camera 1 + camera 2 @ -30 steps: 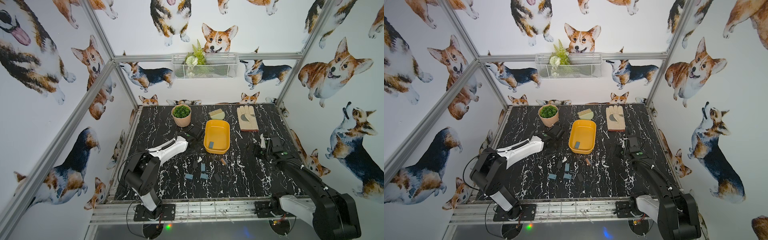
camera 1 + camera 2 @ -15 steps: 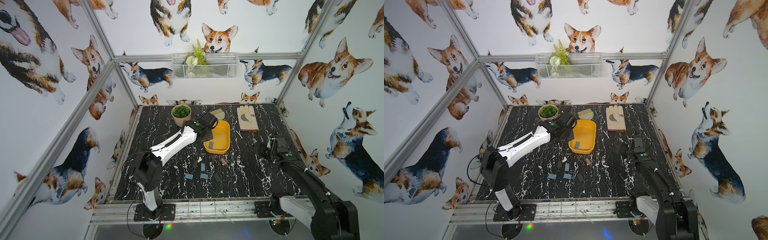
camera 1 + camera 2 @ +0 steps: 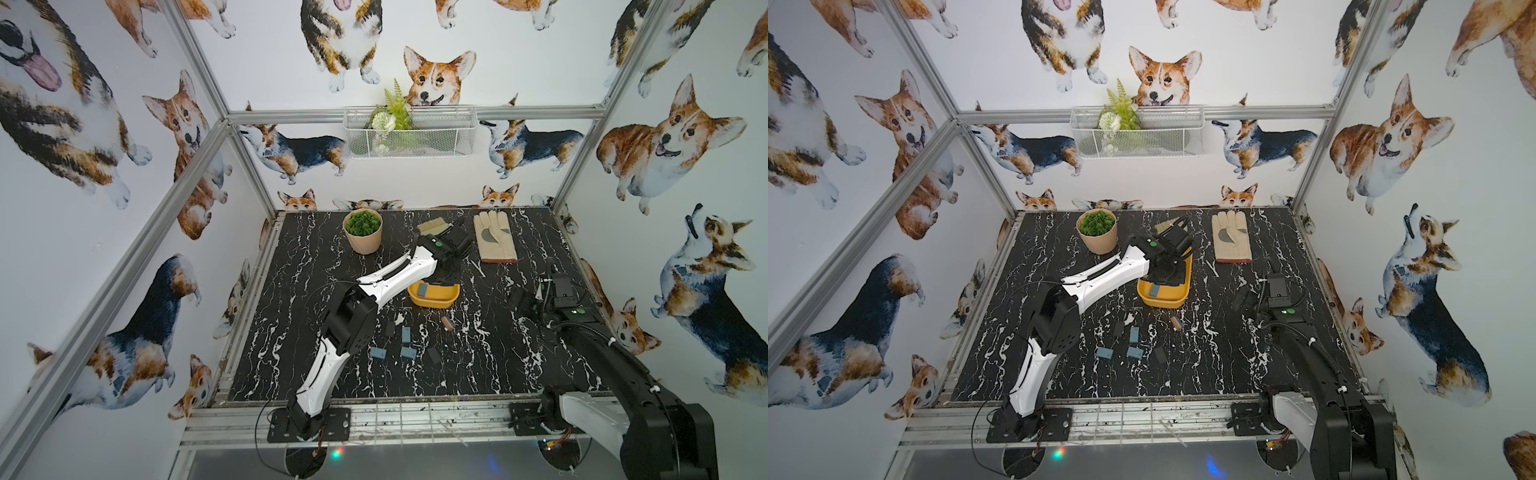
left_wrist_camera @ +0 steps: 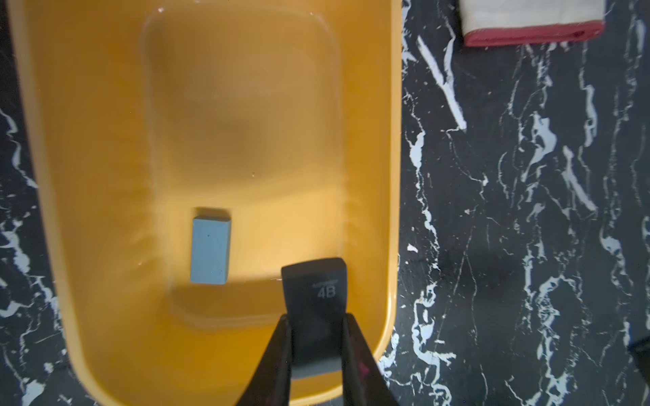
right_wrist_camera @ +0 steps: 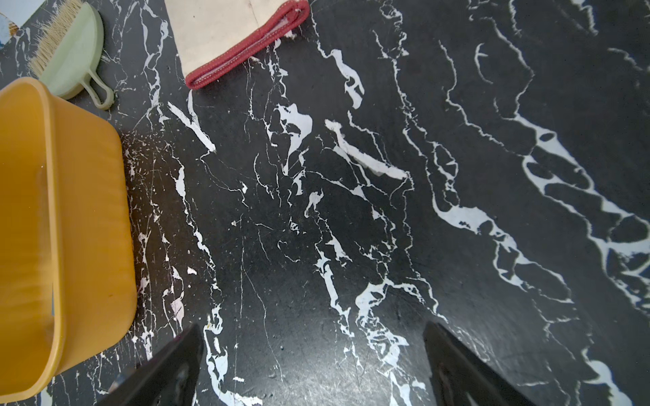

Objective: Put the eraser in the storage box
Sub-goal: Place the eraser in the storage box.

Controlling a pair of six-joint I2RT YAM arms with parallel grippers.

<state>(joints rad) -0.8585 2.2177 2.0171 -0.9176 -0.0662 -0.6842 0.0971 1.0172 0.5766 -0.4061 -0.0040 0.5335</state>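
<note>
The mustard-yellow storage box (image 4: 393, 140) stands mid-table in both top views (image 3: 436, 298) (image 3: 1168, 300). A blue-grey eraser (image 4: 210, 250) lies flat on its floor (image 3: 422, 289). My left gripper (image 4: 316, 316) hangs over the box's near end, shut on a dark eraser (image 4: 314, 298) marked "4B"; the held eraser is above the box floor, beside the blue one. In the top views the left wrist hides that grip. My right gripper (image 5: 312, 327) is open over bare table to the right of the box (image 5: 88, 211), with nothing between its fingers.
Several loose blue and dark erasers (image 3: 408, 352) lie in front of the box, with a small brown piece (image 3: 446, 323). A pink plant pot (image 3: 363, 231), a green brush (image 5: 72, 52) and a work glove (image 3: 494, 237) sit along the back.
My left arm has swung up from the table left of the box and reached out over the box. The right gripper has drifted a little to the right and stayed open.
</note>
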